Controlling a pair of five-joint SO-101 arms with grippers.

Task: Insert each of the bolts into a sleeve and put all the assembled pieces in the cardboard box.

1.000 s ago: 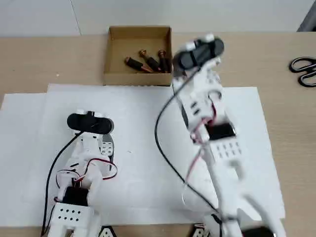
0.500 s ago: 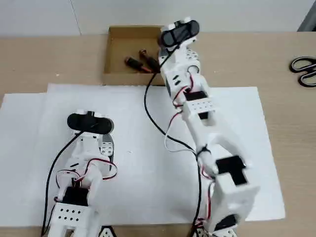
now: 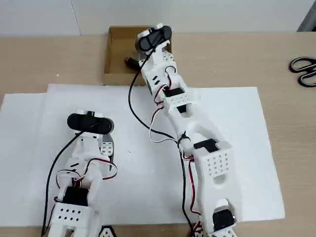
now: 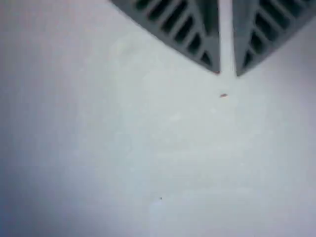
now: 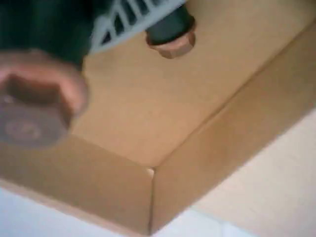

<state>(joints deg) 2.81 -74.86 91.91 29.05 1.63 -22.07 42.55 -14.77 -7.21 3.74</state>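
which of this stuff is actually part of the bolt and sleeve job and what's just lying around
Job:
- cardboard box
- bolt-and-sleeve pieces lying inside it

Lying about:
- scissors, off the paper on the table
- white paper sheets under the arms

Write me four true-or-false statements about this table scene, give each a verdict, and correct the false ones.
1. The right arm extends over the brown cardboard box. True.
2. The left gripper grips a bolt. False: it holds nothing and sits over the white paper sheet.
3. The black-handled scissors lie on the white paper sheet. False: they lie on the bare wooden table, off the paper.
4. A dark sleeve with a copper-coloured bolt lies inside the cardboard box. True.
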